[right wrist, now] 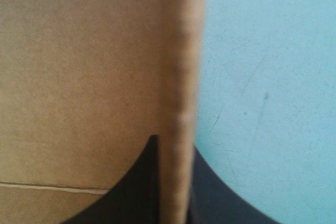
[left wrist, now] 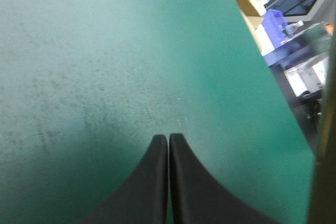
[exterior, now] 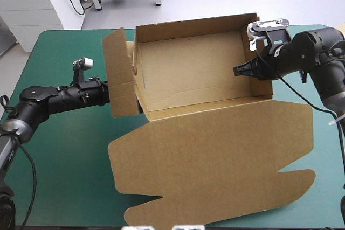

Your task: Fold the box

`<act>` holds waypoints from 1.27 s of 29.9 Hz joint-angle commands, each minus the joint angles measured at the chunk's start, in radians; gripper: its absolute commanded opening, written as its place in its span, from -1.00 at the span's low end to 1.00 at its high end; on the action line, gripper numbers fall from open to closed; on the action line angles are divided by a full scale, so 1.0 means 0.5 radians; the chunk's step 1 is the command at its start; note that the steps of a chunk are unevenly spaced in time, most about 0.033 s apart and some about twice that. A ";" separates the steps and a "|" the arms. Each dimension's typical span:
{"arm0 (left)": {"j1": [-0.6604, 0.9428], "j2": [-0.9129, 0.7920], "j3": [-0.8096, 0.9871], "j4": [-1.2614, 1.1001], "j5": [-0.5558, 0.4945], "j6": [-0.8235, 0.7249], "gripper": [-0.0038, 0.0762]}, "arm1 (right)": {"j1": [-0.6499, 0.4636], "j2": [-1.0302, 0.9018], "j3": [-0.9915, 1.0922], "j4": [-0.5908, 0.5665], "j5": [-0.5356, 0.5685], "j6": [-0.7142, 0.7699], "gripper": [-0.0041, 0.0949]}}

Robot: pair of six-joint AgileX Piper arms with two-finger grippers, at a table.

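Your box [exterior: 188, 74] fills mid-table [exterior: 64, 149]: lid [exterior: 215, 154] flat toward the near edge, tray walls up toward the far edge. Your right gripper [exterior: 237, 71] is clamped on the right wall [right wrist: 178, 77], board edge sandwiched between the fingers [right wrist: 131, 192], probably to hold that wall upright. Left gripper [left wrist: 168, 137] is clenched on nothing, only cover [left wrist: 105, 51] ahead of it. It looks like it's backing the loose left flap [exterior: 119, 74], but from above the flap hides its tip, so contact is anyone's guess.
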 commanded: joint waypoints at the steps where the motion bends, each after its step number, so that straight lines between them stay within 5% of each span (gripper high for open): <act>1: -0.022 -0.078 -0.088 -0.271 0.169 0.023 -0.92 | -0.006 -0.042 -0.052 -0.081 -0.100 0.067 -0.96; 21: -0.035 -0.116 -0.303 -0.229 0.487 0.055 -0.89 | -0.006 0.048 -0.052 -0.148 -0.253 0.071 -0.96; 24: -0.035 -0.116 -0.303 -0.238 0.491 0.125 -0.60 | -0.006 0.048 -0.052 -0.159 -0.257 0.071 -0.96; 29: -0.035 -0.116 -0.303 -0.362 0.484 0.100 0.32 | -0.006 0.048 -0.052 -0.183 -0.267 0.071 -0.96; 31: -0.035 -0.116 -0.303 -0.359 0.469 0.063 0.55 | -0.006 0.048 -0.052 -0.187 -0.276 0.071 -0.96; 38: -0.035 -0.116 -0.303 -0.362 0.469 -0.041 0.59 | 0.001 0.048 -0.052 -0.187 -0.298 0.071 -0.96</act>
